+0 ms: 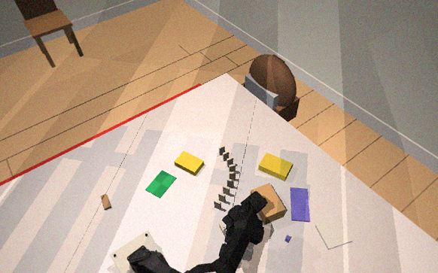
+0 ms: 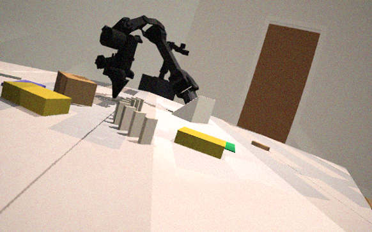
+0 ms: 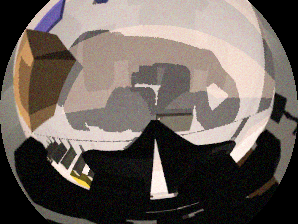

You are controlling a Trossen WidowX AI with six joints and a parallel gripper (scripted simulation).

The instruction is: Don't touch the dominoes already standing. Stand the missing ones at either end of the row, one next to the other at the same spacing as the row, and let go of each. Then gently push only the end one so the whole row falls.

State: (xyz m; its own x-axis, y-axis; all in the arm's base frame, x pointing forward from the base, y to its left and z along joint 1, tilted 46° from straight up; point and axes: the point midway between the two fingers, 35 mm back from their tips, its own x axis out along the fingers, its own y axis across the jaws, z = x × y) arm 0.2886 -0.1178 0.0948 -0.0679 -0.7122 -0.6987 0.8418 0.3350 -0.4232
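Viewpoint: clock directions are read in the top view, outward from the gripper.
Pincer: the gripper [image 1: 232, 222] [image 2: 114, 96] [image 3: 154, 123] is clenched, fingertips together and pointing down, with no domino visible between them.
Pale piece: a small pale block [image 3: 175, 122] lies just beyond the fingertips in the wrist view; it may be a loose domino, but I cannot tell.
Domino row: nine standing dominoes [image 1: 232, 176] [image 2: 147, 131] [image 3: 65, 155] form a curve, its near end at 10 to 11 o'clock, its middle at 12; all look upright and spaced apart.
Orange-brown block: the block [image 1: 269, 203] [image 2: 75, 89] [image 3: 44, 75] sits at 2 o'clock, near the gripper.
Purple cube: a tiny cube [image 1: 288, 238] lies at 3 o'clock.
Purple panel: a flat panel [image 1: 300, 205] lies at 2 o'clock, just beside the orange-brown block.
Yellow blocks: one [image 1: 276, 166] [image 2: 36, 98] is at 1 o'clock, the other [image 1: 189, 162] [image 2: 200, 142] between 10 and 11, on opposite sides of the row.
Green panel: a flat panel [image 1: 161, 184] [image 2: 230, 146] is at 10 o'clock.
Small brown block: it [image 1: 106, 202] [image 2: 260, 145] lies at 9 o'clock, well apart from the row.
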